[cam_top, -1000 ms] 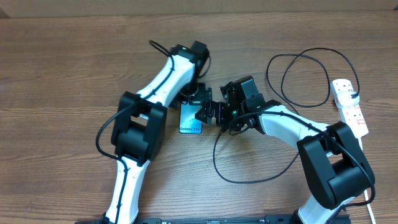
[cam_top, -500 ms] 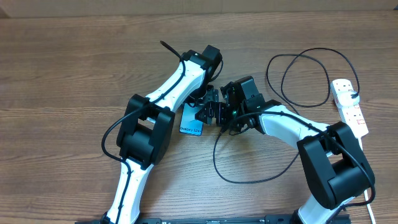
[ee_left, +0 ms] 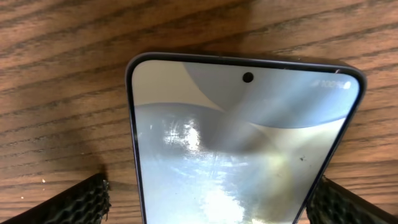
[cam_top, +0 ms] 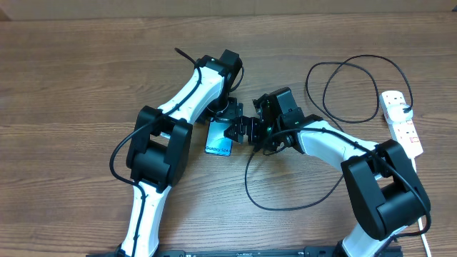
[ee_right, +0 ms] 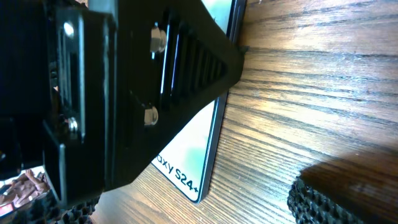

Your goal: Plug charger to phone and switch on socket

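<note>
Your left gripper [cam_top: 223, 116] straddles the phone [cam_top: 218, 140] at its top end, jaws spread, seemingly not pinching it. Your right gripper [cam_top: 235, 132] stands released just beside it. The phone lies flat on the table [cam_top: 71, 86] between them.

Overhead: high above phone [cam_top: 219, 139], facing straight down, whole tabletop [cam_top: 71, 86] visible. Left wrist: close above phone's top end. Right wrist: low, close beside phone. All share phone.
</note>
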`<state>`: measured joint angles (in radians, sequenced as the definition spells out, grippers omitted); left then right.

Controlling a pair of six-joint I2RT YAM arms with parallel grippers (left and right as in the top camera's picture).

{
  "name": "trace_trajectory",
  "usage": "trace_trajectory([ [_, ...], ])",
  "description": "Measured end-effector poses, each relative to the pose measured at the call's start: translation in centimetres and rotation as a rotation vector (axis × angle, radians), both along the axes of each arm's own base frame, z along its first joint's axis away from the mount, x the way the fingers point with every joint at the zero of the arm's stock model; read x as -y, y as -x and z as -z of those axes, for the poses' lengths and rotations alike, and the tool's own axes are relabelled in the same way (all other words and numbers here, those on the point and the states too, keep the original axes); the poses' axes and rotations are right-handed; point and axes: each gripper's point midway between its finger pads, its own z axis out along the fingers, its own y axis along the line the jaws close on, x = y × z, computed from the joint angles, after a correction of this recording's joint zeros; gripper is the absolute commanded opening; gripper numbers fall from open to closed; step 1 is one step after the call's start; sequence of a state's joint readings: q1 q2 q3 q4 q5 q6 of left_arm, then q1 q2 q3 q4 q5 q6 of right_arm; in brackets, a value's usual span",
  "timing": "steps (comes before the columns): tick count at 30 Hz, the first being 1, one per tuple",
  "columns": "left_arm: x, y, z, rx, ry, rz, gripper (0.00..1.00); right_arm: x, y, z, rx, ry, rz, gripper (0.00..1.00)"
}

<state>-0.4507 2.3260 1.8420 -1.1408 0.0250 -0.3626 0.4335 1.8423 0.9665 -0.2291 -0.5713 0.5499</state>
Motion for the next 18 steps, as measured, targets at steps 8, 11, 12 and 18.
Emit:
trace_trajectory([
  [8, -0.1, 0.1, 0.0, 0.009, 0.002, 0.008, 0.70, 0.0, 0.1, 0.0, -0.002, -0.002, -0.002, 1.00],
  [11, -0.1, 0.1, 0.0, 0.007, 0.002, 0.020, 0.67, -0.3, 0.1, -0.3, 0.000, -0.020, -0.011, 1.00],
  [12, -0.1, 0.1, 0.0, 0.006, 0.003, 0.028, 0.67, -0.5, 0.0, -0.5, 0.008, -0.030, -0.015, 1.00],
  [18, -0.6, 0.4, -0.1, -0.027, 0.037, 0.064, 0.68, -1.9, 0.7, -0.5, 0.002, -0.026, -0.018, 1.00],
])
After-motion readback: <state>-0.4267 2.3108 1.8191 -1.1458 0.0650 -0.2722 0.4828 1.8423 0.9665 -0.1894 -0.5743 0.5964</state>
